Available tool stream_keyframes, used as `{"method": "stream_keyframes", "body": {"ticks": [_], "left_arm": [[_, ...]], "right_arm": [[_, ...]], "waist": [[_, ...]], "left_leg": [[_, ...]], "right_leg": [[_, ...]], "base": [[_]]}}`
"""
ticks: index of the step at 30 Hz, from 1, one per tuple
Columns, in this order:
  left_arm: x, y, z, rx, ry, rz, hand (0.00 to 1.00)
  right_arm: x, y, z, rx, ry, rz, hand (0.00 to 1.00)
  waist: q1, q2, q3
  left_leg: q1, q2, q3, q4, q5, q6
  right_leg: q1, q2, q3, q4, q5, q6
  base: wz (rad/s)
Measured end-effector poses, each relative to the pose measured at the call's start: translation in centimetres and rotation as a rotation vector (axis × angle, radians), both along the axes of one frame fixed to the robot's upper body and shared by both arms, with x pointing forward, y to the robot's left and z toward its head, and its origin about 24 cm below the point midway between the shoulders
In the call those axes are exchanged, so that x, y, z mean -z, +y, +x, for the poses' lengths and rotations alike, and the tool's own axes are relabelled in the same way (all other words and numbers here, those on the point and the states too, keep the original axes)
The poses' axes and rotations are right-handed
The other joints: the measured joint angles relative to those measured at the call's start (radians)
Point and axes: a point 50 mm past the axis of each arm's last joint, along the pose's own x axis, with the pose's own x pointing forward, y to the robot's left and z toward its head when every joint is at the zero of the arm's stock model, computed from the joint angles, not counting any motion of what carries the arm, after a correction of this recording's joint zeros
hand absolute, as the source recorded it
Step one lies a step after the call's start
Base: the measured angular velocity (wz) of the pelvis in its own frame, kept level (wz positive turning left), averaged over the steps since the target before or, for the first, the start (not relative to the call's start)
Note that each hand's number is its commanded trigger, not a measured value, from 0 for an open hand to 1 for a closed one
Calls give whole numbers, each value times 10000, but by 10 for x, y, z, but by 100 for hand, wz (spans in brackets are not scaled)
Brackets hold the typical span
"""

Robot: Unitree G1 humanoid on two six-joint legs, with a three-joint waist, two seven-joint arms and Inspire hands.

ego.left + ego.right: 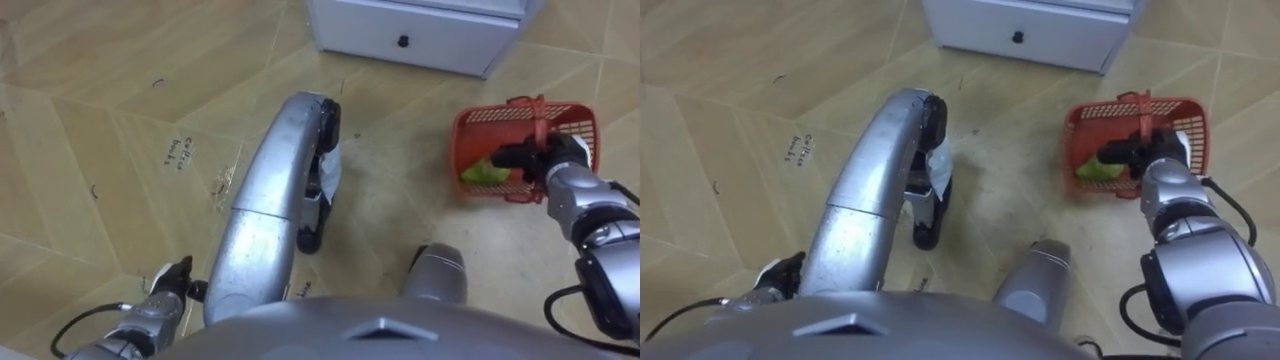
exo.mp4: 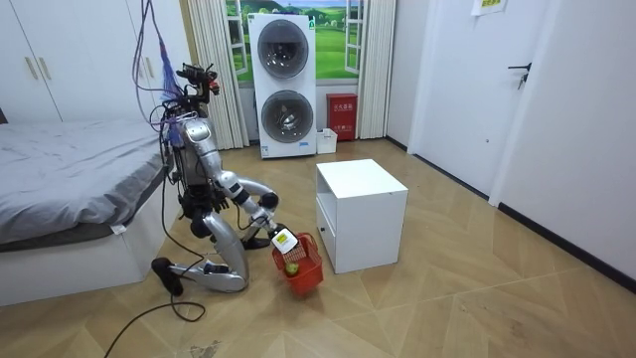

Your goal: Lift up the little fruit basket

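Right hand [image 1: 548, 165]: closed round the handle [image 1: 540, 118] of the red basket [image 1: 470, 135], with the arm stretched forward and down. A green fruit [image 1: 484, 173] lies inside the basket. The eye views show this grip from above. The room view shows the robot kneeling on the floor between the bed [image 2: 70, 169] and the white cabinet [image 2: 363, 189], with the basket tilted just beside the cabinet. Left hand [image 1: 168, 283]: low beside the thigh; it is open and empty.
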Motion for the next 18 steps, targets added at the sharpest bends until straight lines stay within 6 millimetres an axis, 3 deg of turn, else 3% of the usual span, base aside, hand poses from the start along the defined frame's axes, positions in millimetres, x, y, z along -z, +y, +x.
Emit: {"method": "stream_keyframes", "body": {"ticks": [3,8,10,11,15,18], "left_arm": [[-2,-3,15,-232,-372,22,0],[-8,0,39,-419,-878,87,0],[-9,1,43,-574,-1038,60,0],[-10,1,44,-638,-1108,56,0],[-10,6,40,-873,-1023,146,0],[-9,11,32,-1159,-890,208,0]], "right_arm": [[-8,8,13,-366,-605,85,100],[-26,24,33,-991,-1699,372,100],[-33,28,40,-1165,-2100,464,100],[-38,30,43,-1283,-2335,487,100],[-53,35,55,-1553,-3023,359,100],[-70,45,68,-1919,-3750,436,100]], "waist": [[-350,-37,-10],[-513,-160,-24],[-516,-125,-44],[-507,-40,-90],[-522,113,-121],[-379,156,-148]], "left_leg": [[148,-176,-177,121,-78,118],[328,-289,-194,273,-368,390],[455,-227,-203,215,-487,529],[523,-143,-230,100,-563,629],[952,-63,-239,-797,-622,754],[1558,232,-103,-1931,-599,840]], "right_leg": [[515,9,-324,-233,6,-10],[966,66,-440,-649,4,-6],[1018,298,-376,-1001,3,-4],[994,504,-310,-1343,-5,14],[878,730,-237,-2916,-18,41],[785,783,-82,-4684,-15,49]], "base": [[15],[5],[-8],[-14],[-23],[-49]]}}
